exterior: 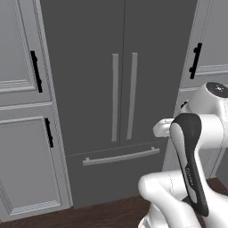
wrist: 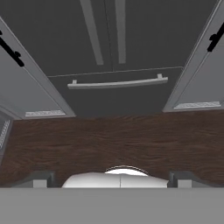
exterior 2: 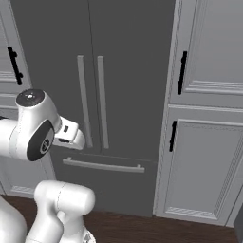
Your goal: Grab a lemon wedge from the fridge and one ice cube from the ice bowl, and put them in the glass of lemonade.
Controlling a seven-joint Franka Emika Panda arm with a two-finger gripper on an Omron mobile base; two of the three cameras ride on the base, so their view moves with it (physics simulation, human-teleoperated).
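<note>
Standing shut: the fridge (exterior: 89,75), one tall dark grey double-door unit, both doors closed flush and meeting at a centre seam, so whatever it holds is hidden.

Door handles (exterior: 123,95): two long light grey vertical bars, one either side of the seam, just beside each other.

Bottom drawer (wrist: 116,98): closed, under the doors, with one horizontal light grey bar handle (wrist: 117,83) across its top.

Gripper (wrist: 109,179): seen from the hand camera, its two dark fingertips (wrist: 39,179) stand far apart at the lower edge, spread wide with nothing between them. It points down and forward at the floor in front of the drawer, well apart from the fridge and touching none of its handles.

Grey panelled cabinets (exterior 2: 209,118): flanking the fridge on both sides, stacked upper and lower, all closed, each with a short black vertical handle (exterior 2: 181,72).

Floor (wrist: 113,140): dark wood planks running up to the foot of the fridge and cabinets.
</note>
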